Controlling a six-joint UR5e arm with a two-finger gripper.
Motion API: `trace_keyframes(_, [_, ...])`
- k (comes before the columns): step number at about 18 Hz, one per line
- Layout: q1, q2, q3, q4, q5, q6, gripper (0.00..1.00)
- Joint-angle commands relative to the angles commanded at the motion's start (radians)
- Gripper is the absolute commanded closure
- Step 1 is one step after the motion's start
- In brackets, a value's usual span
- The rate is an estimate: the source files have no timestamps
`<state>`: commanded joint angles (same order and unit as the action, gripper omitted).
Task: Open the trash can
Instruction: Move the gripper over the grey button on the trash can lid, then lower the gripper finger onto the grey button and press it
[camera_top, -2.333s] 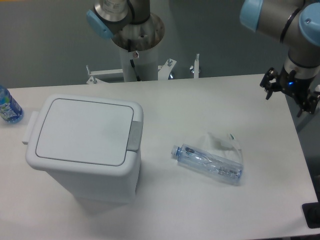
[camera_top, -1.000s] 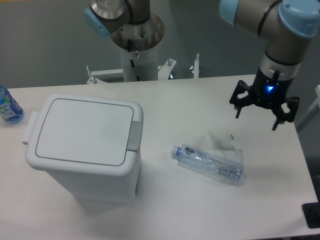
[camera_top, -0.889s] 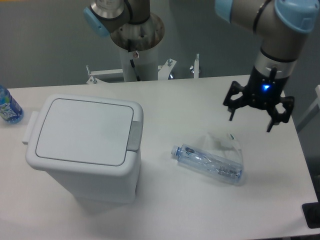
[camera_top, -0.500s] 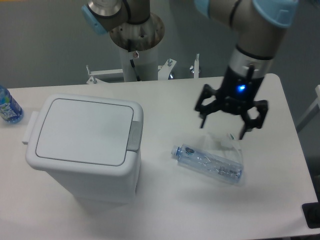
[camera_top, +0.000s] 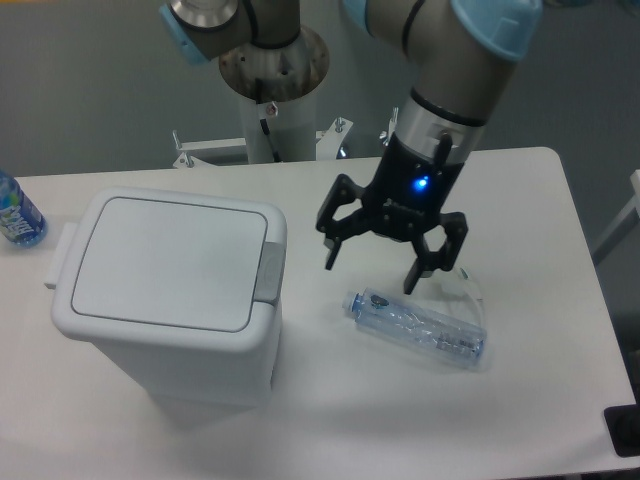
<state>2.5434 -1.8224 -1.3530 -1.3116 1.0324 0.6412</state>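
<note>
The table (camera_top: 560, 400) is the largest thing here, a white top that fills most of the view. On its left half, toward nine o'clock from the centre, stands the trash can (camera_top: 170, 300), a white boxy bin with rounded corners. Its flat lid (camera_top: 165, 262) lies down, level with the rim. A grey push-button (camera_top: 267, 271) sits on the rim at the bin's three o'clock edge, facing the middle of the table.

The arm (camera_top: 455, 60) reaches in from twelve o'clock, grey with pale blue joint caps. A blue light glows on its wrist. The gripper (camera_top: 372, 276) hangs just right of centre, pointing down, its jaws spread wide with nothing between them. It is clear of the bin, to the right of the push-button and not touching it.

At about four o'clock from the gripper a clear plastic bottle (camera_top: 418, 328) lies on its side on the table, cap toward the bin. A crumpled clear plastic bag (camera_top: 470, 292) lies against the bottle's far side.

At the nine o'clock edge, a blue-labelled bottle (camera_top: 16, 213) is partly cut off by the frame.
</note>
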Motion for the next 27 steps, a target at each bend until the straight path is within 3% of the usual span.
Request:
trace_keyframes(6, [-0.037, 0.000, -0.003, 0.000, 0.002, -0.067, 0.00])
trace_keyframes(27, [-0.051, -0.002, -0.040, 0.002, 0.006, -0.066, 0.00])
